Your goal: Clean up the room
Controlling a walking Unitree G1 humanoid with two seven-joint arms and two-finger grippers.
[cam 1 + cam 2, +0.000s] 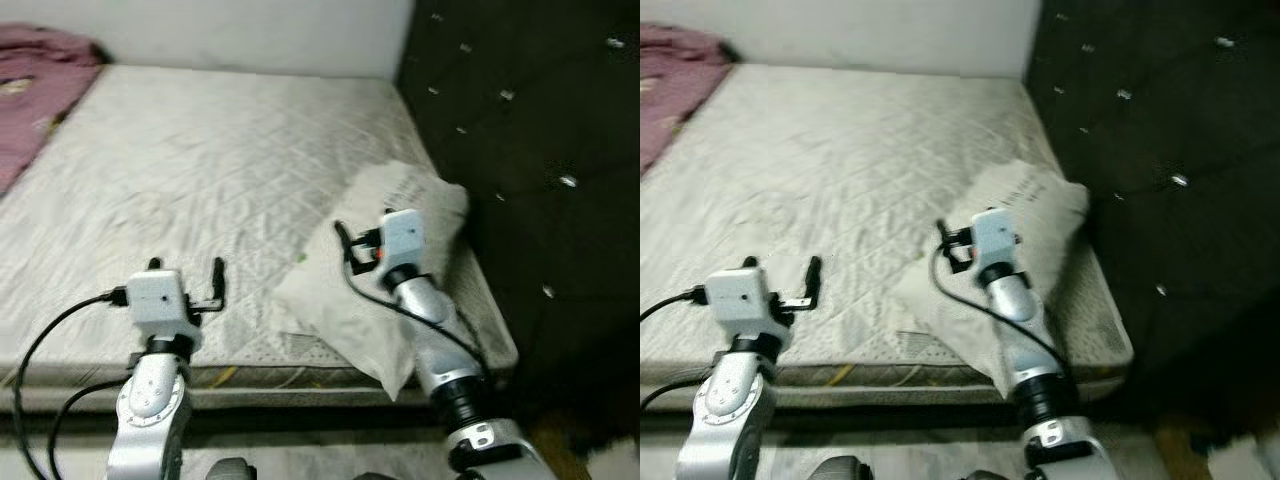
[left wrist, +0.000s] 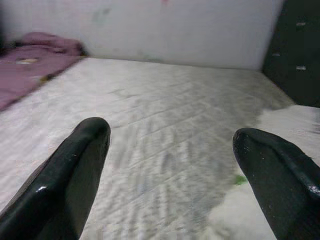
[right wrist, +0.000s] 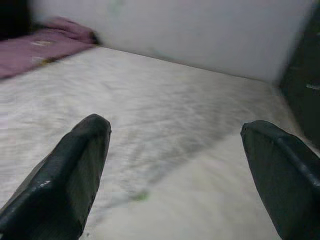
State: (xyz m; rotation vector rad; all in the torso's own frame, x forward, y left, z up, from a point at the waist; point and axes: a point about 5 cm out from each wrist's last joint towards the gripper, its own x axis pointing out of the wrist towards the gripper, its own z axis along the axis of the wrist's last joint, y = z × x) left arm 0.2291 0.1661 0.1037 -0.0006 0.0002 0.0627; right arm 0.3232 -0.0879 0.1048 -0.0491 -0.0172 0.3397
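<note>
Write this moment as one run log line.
left gripper: open, above mattress | right gripper: open, above pillow | holding: nothing

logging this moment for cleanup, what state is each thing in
left gripper: open, empty, over the mattress's near edge
right gripper: open, empty, above the pillow
pillow: lying askew at the mattress corner
mattress: bare
pink blanket: crumpled at the far left

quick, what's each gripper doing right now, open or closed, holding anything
Left gripper: open, empty, above the mattress.
Right gripper: open, empty, over the pillow.
</note>
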